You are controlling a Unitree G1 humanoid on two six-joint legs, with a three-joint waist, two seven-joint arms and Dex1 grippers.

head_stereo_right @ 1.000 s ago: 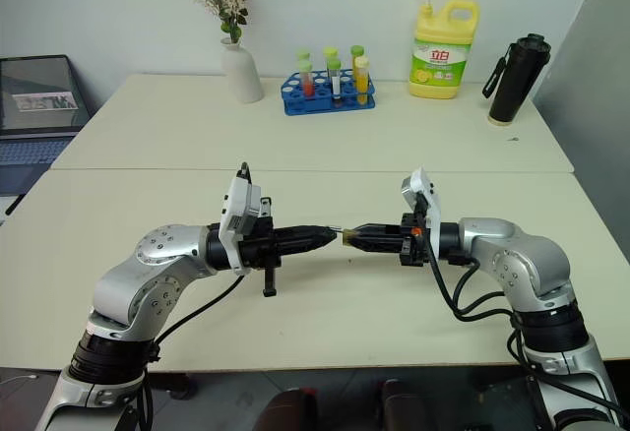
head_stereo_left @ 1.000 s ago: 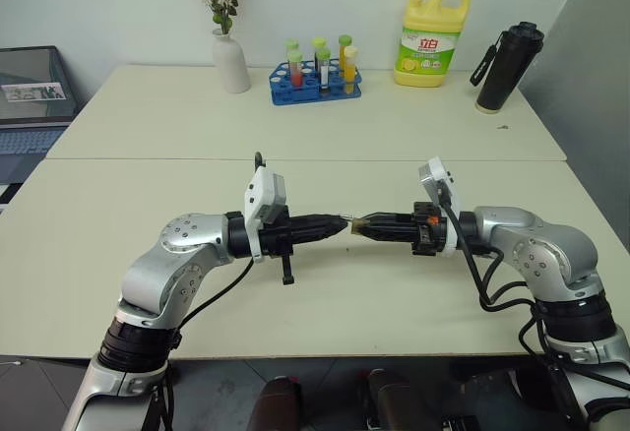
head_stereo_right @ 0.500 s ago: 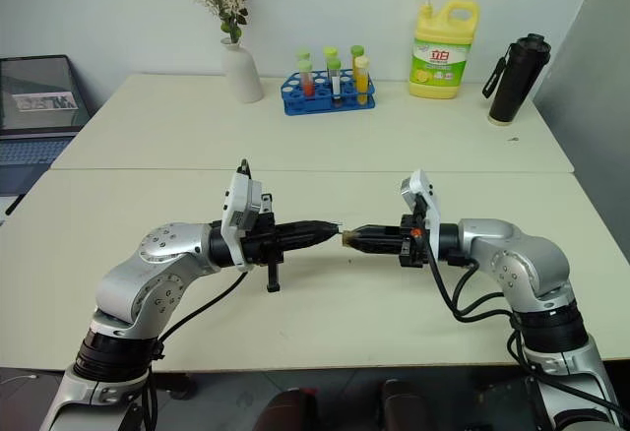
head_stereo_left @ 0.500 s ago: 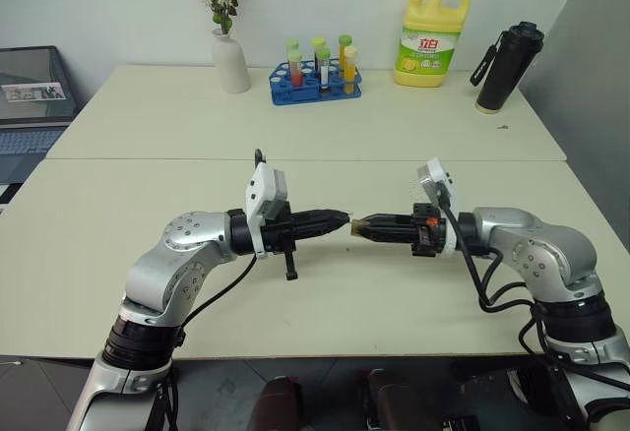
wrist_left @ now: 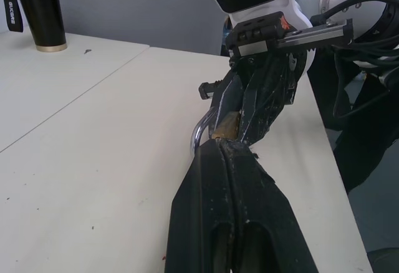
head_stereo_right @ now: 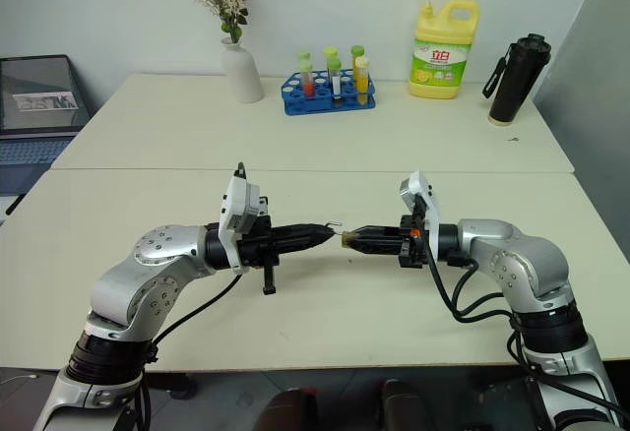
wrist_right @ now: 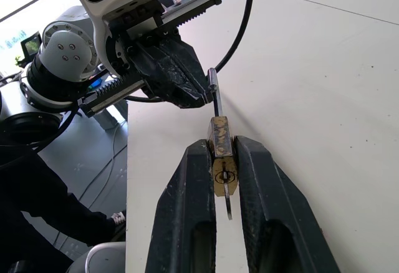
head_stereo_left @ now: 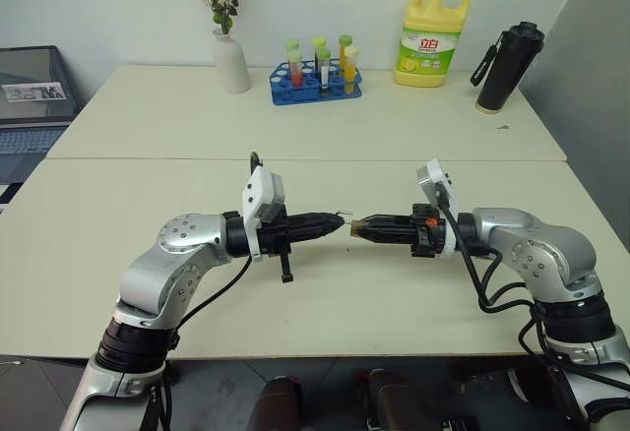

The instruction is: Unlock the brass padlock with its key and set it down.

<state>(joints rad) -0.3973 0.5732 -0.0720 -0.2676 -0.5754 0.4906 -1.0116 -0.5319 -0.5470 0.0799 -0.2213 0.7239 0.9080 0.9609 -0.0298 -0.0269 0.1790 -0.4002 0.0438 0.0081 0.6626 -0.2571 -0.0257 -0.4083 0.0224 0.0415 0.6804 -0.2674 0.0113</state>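
The brass padlock (wrist_right: 219, 145) is held above the bench (head_stereo_left: 325, 116), in the air between the two arms, and it is clamped by its body in the right pincer (wrist_right: 222, 167). The key (wrist_right: 227, 205) sits in the keyhole on the end of the body that faces back toward the right wrist. The shackle (wrist_right: 214, 92) comes out of the other end and points left, straight at the left pincer (wrist_right: 202, 95). So the long axis of the lock lies level, from left to right, in one line with both pincers. The left pincer is pressed shut, and its tips meet the shackle; it seems to pinch the shackle, but I cannot say how firmly.

I judge that the shackle is already open, its free end clear of the body, so the next move is for the left pincer to let go and back away, while the key is on the right arm's side, away from the left tips.

The right wrist view shows the keyhole and the key, and the left wrist view shows the silver curve of the shackle beside its own tips. In the head views the lock is a small golden spot at the right pincer's tip.
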